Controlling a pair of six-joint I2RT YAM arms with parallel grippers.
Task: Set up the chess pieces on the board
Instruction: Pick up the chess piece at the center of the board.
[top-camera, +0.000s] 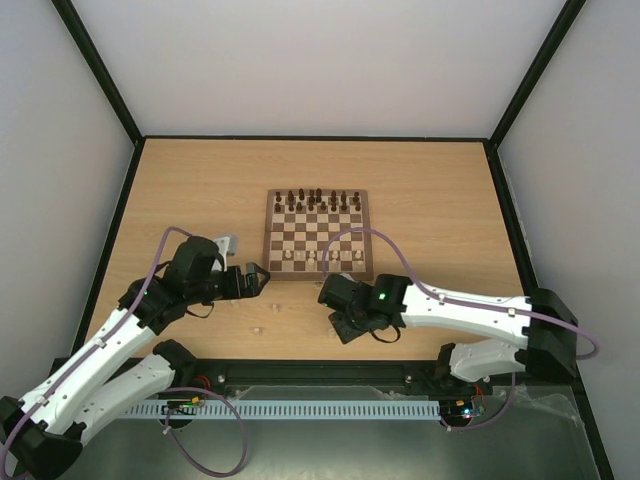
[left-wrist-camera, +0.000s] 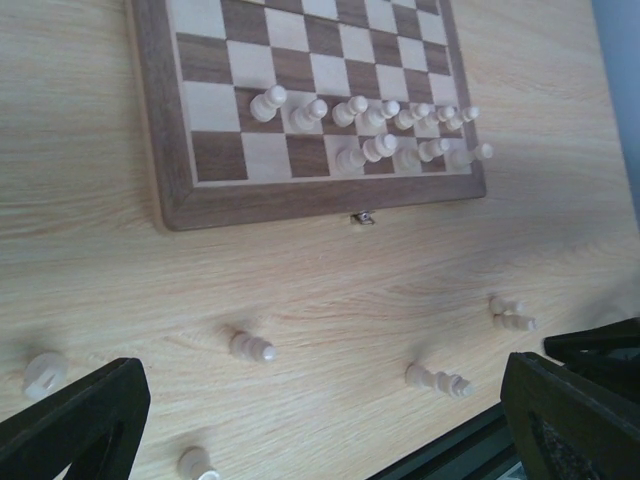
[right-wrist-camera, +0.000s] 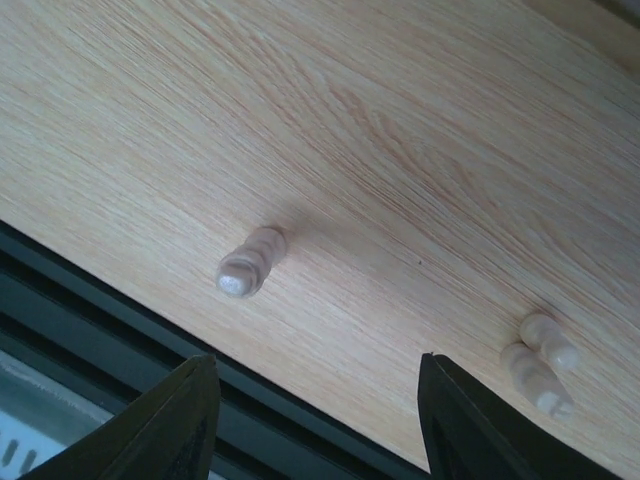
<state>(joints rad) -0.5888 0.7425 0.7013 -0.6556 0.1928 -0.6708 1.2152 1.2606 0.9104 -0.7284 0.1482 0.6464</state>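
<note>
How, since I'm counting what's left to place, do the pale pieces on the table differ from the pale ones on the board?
The table pieces are scattered in front of the board, all upright; the board pieces stand upright in two rows. Both are pale wood.

The board (left-wrist-camera: 300, 205) lies flat, brown and cream squares, its latch edge nearest me. Pale beige chess pieces (left-wrist-camera: 365, 115) stand upright in two rows on its near ranks — others are scattered off it, before the latch edge, all standing upright.
</note>
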